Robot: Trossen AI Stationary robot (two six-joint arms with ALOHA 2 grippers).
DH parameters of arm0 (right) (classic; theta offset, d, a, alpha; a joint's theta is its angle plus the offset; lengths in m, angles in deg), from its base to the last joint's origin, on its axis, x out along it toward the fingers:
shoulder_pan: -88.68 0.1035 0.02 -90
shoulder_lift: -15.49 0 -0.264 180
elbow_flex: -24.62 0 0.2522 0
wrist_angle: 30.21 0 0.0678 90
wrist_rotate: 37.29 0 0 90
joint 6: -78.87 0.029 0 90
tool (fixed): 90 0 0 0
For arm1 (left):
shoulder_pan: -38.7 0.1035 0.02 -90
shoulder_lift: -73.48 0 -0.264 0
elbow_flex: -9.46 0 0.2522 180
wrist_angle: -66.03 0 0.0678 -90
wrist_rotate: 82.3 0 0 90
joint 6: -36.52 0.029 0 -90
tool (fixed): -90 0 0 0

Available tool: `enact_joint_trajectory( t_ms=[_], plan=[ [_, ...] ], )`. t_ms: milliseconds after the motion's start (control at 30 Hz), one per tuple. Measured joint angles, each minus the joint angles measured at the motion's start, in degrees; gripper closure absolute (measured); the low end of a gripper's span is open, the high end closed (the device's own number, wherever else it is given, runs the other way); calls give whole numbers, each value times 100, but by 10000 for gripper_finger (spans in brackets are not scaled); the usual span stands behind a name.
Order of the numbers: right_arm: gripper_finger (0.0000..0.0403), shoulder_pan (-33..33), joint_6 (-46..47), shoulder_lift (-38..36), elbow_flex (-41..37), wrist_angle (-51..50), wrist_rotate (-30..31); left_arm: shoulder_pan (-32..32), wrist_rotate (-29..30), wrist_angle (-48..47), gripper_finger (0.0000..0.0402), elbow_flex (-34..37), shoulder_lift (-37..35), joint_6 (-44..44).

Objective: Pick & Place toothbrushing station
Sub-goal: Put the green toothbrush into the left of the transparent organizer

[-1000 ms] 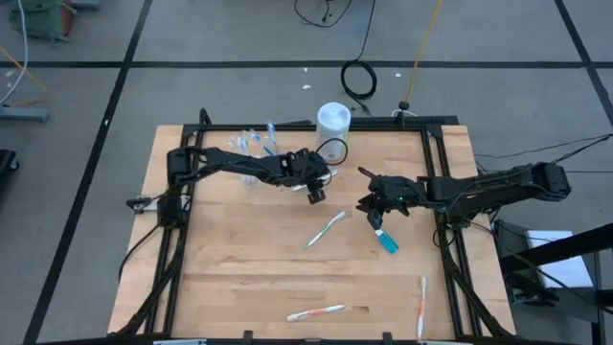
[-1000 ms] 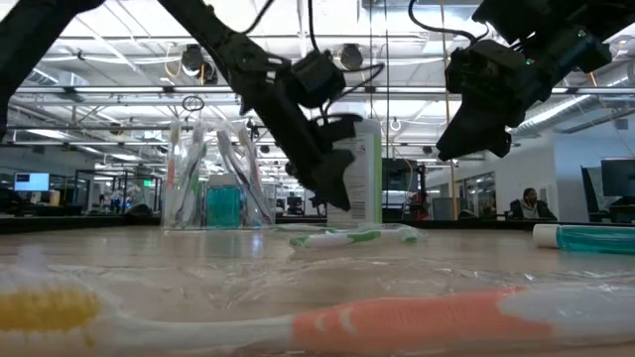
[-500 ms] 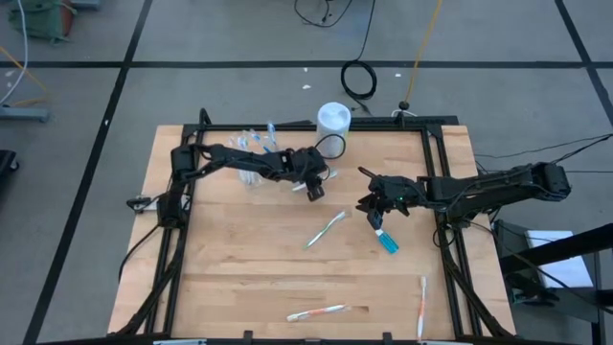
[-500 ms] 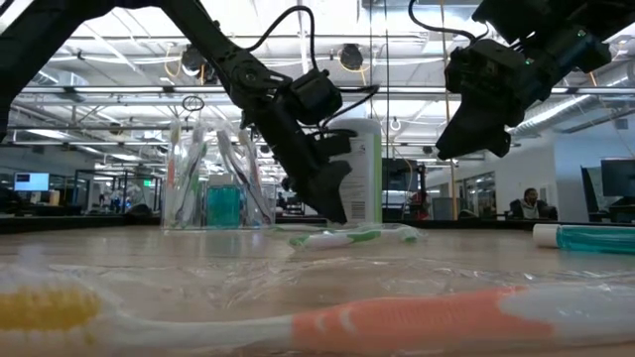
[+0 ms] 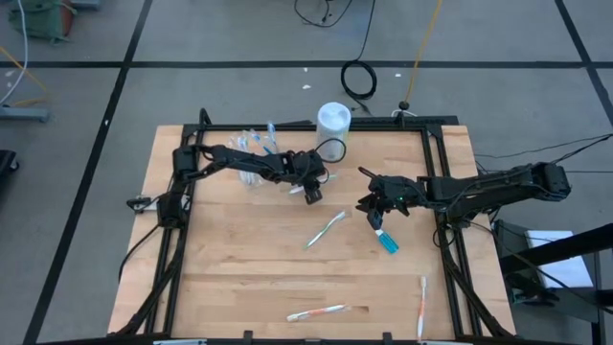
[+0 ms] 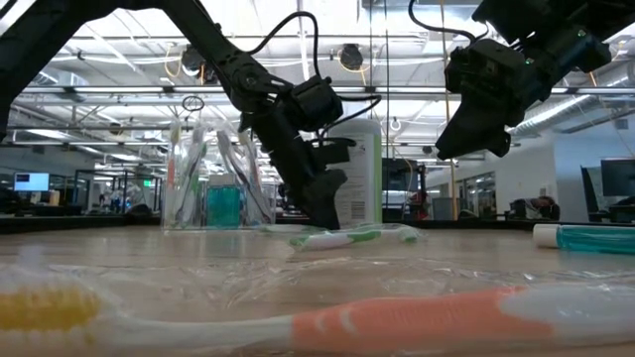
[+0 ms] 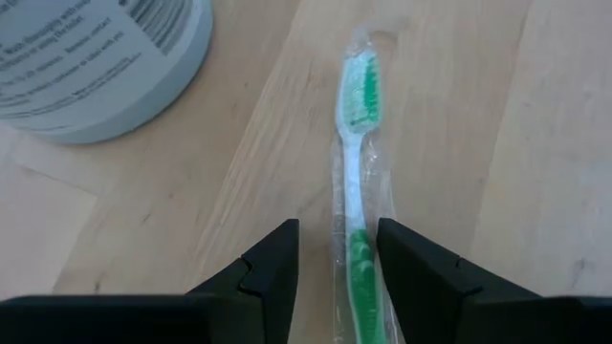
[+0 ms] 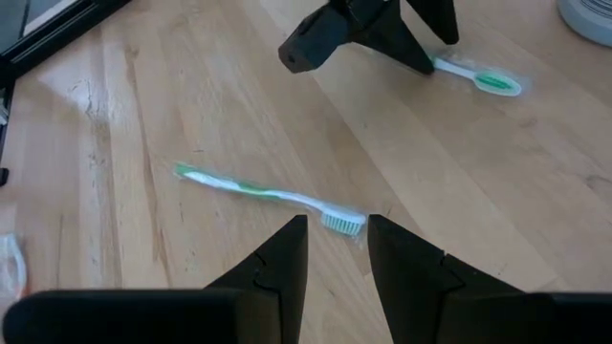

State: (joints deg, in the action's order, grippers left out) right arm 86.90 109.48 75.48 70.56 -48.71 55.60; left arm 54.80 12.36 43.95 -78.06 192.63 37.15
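Left gripper point(image 7: 337, 277) has dropped lower, fingers parted around a green toothbrush point(image 7: 358, 162).
Cup point(image 6: 216, 184) holds toothbrushes and a tube; right gripper point(image 8: 335, 250) hangs parted, empty.

My high camera looks down at a slant on the whole worktop point(image 5: 239, 278). My low one sits at worktop height, facing 12 o'clock. Both wrist cameras, up close, share the green brush point(image 7: 356, 182) beside my left fingers point(image 7: 277, 263).

We found print only on the white canister point(image 7: 96, 57): several lines of small dark lettering ran across its label in the left wrist view, too blurred and cut off for us to read a single word. In the low view the canister's label showed no letters we could make out.
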Motion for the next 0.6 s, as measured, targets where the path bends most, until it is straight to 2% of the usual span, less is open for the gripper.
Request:
enact_joint_trajectory(
  t_ms=[133,367,600],
  plan=[
    [300,0,0,0,0,0,0,4,-284,-240,292,-6,-6,45],
    [300,0,-4,0,0,0,0,-4,-219,-160,385,-19,-60,56],
    [300,0,-20,0,0,-12,0,-58,-60,-870,391,-39,-809,59]
  ],
)
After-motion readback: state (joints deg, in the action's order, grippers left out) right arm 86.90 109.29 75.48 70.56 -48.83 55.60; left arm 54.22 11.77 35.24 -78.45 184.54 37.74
